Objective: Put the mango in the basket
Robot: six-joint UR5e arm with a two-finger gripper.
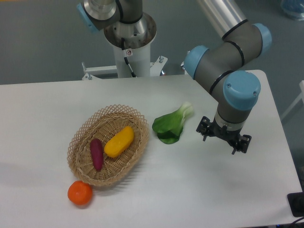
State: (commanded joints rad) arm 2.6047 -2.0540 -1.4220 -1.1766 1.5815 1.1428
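The yellow-orange mango (119, 141) lies inside the tan wicker basket (136, 117), beside a dark purple vegetable (96, 153). The basket stands left of the table's middle. My gripper (224, 138) is far to the right of the basket, well above the table and pointing down. Its black body is seen from above, and nothing shows in it. The fingertips show, spread wide apart, so the jaws stand wide open.
A green leafy vegetable (171, 125) lies between the basket and my gripper. A round orange tangerine (80, 193) sits just outside the basket's front left rim. The arm's base (128, 35) stands behind the table's far edge.
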